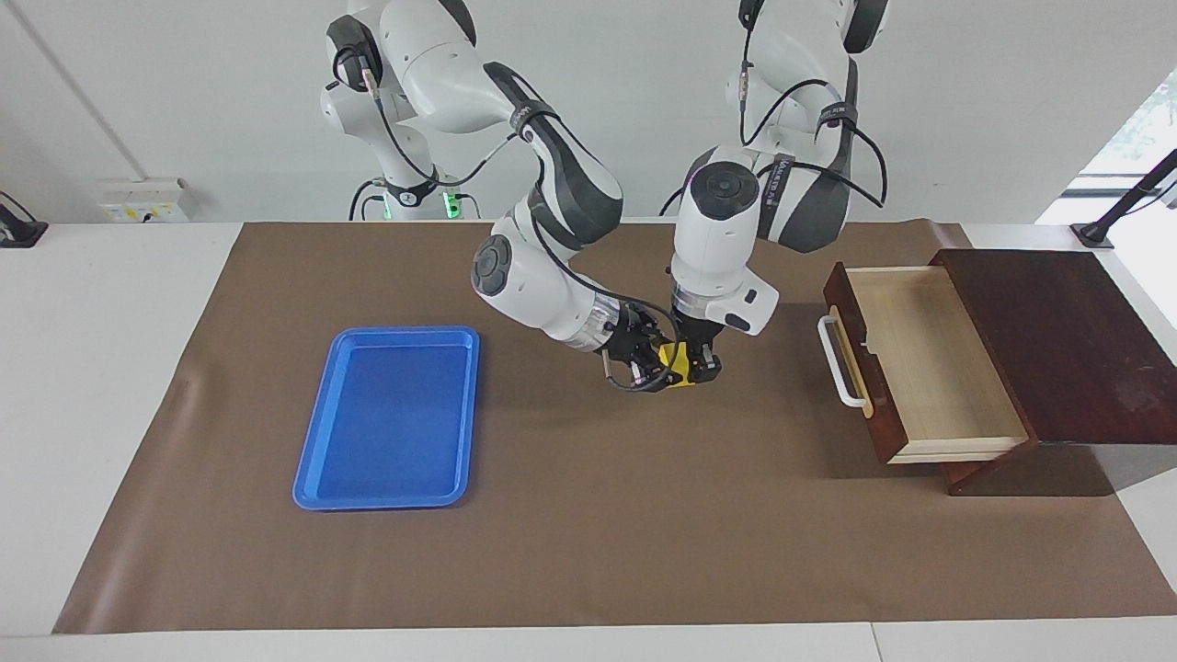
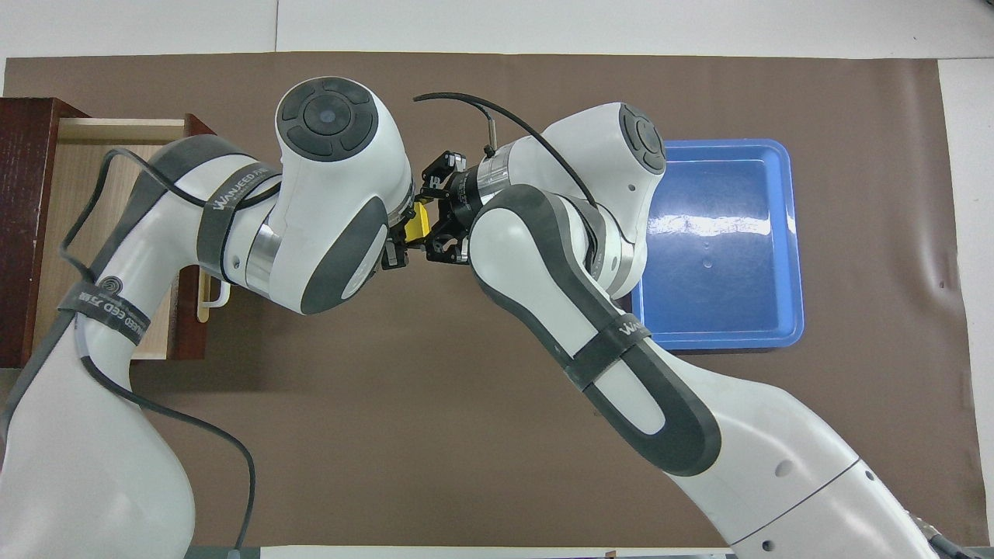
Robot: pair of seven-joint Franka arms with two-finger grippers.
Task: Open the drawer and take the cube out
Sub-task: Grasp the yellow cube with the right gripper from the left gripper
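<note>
Scene: my two arms meet over the middle of the brown mat (image 1: 588,533), between the drawer and the blue tray.
L gripper (image 1: 701,365): comes down from above, wrist approx. vertical, over bare mat. Fingers clenched on the cube (image 1: 678,364).
R gripper (image 1: 651,370): comes in slanted from my R arm's end, tip against the same cube. Fingers also clenched on it.
Cube: small, yellow, up in the air, pinched between both my grippers at once. Only a sliver shows in the overhead view (image 2: 419,223), the rest hidden by my L wrist housing.
Cube vs. table: clear of the mat, not resting on anything.
Drawer (image 1: 919,368): pulled out of its dark red-brown cabinet (image 1: 1067,340) at my L arm's end of the table. Pale wood interior, nothing visible inside. White bar handle (image 1: 839,364) faces the table centre.
Drawer vs. grippers: well apart, no contact.
Blue tray (image 1: 317,460): flat, lies on the mat toward my R arm's end. Nothing in it.
Tray vs. cube: apart; R forearm passes beside the tray's edge in the overhead view.
Cables: black leads loop along both wrists; one arcs above the R gripper (image 2: 443,221).
</note>
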